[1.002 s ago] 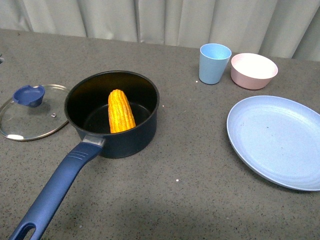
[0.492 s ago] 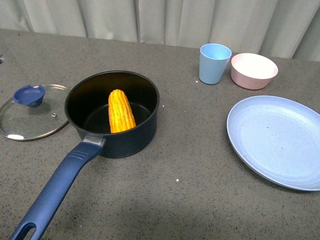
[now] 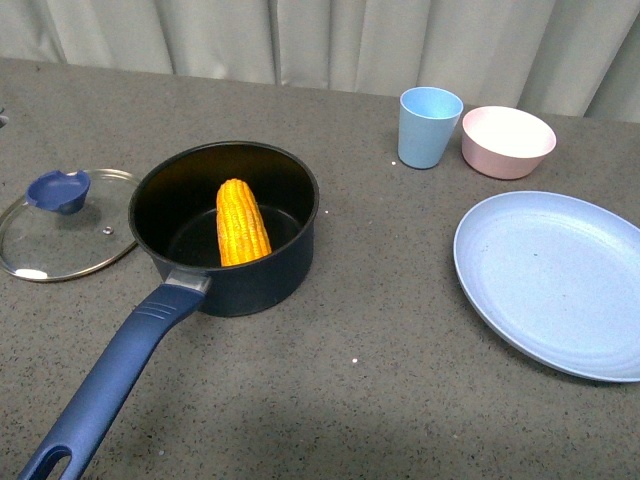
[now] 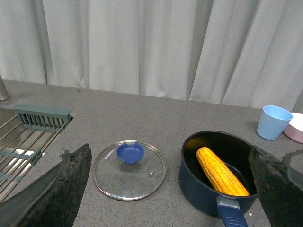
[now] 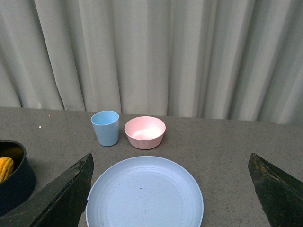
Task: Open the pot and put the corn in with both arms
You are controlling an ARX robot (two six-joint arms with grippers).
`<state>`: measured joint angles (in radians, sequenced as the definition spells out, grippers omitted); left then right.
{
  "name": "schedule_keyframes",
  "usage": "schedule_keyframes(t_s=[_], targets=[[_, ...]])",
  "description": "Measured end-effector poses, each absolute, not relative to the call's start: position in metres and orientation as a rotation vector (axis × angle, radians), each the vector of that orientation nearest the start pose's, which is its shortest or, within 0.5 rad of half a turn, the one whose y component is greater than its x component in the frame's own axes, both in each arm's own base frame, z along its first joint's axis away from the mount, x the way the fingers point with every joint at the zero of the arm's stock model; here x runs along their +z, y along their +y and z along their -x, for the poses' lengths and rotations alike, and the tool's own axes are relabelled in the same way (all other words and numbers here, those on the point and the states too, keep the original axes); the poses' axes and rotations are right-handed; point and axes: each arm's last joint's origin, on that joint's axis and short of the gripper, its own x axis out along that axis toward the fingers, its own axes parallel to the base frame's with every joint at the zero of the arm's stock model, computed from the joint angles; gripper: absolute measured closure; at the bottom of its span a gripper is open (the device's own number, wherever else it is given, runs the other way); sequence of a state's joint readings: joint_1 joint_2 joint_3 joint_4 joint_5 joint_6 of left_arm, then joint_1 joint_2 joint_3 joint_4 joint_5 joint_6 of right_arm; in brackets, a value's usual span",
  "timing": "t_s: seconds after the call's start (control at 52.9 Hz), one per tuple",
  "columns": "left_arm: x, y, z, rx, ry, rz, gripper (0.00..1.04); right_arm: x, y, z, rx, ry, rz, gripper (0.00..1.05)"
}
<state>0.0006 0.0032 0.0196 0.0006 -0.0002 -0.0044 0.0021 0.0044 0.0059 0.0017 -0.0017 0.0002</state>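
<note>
the grey speckled counter (image 3: 400, 380) carries the dark navy pot (image 3: 285, 265), uncovered, with its long blue handle (image 3: 110, 385) reaching toward the near edge. just left of the pot a glass lid (image 3: 40, 245) with a blue knob lies flat on the counter. to the right sit a light blue cup (image 3: 428, 127) and a pink bowl (image 3: 507, 142) just beside each other near the curtain, with a large blue plate (image 3: 555, 280) nearer the front.

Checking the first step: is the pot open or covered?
Open. The pot has no lid; the glass lid lies flat on the table beside it, corn inside.
</note>
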Motion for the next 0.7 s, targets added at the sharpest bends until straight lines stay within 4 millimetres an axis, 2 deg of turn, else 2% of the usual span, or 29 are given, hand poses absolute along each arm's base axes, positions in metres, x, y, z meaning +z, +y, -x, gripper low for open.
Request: schedule_keyframes(t_s=[0.7], targets=[[0.1700, 0.0001, -0.0967, 0.001, -0.017, 0.004, 0.06, 0.1653, 0.0003, -0.0976, 0.004, -0.003, 0.000, 0.09]])
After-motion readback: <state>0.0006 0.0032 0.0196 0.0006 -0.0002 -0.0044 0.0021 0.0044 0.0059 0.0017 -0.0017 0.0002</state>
